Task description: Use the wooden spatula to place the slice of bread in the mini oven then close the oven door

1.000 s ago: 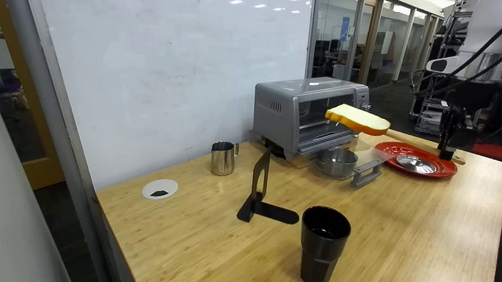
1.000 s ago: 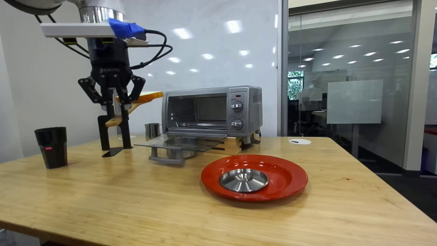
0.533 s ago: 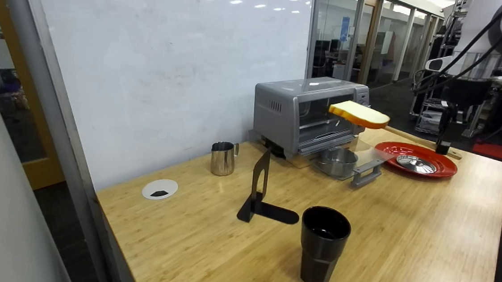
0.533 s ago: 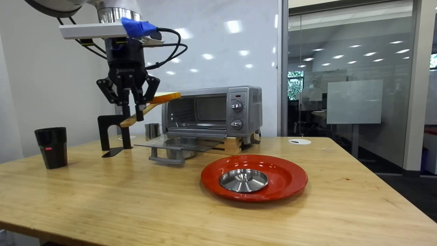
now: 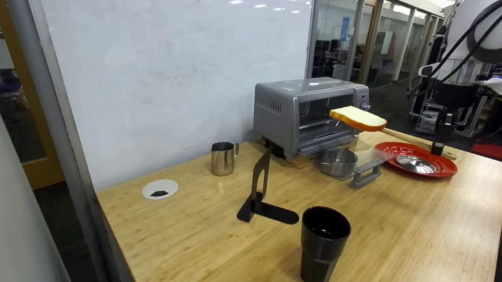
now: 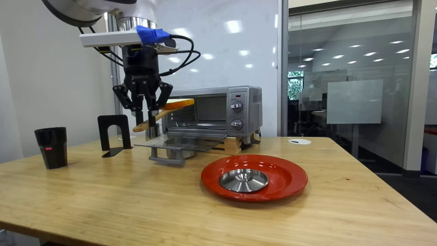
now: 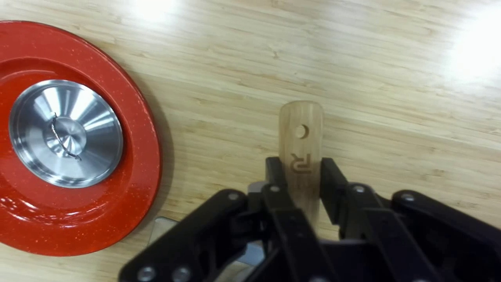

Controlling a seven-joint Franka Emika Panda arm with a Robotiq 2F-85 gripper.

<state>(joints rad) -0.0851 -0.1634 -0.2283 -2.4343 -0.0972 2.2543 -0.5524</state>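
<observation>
end effector was pinching the wooden spatula by its handle, jaws snug on both sides. slice of bread sat midair on the far end, in front of the mini oven near the counter edge along the whiteboard. could read an "r" on the handle, next mark was too blurry.

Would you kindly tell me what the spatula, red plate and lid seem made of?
Spatula: smooth, matt wood, by its tan colour and faint grain.
Red plate: glossy, perhaps enamelled metal, given its pale speckles; plastic possible.
Lid: shiny metal, likely steel, by its fanned reflections.
</observation>
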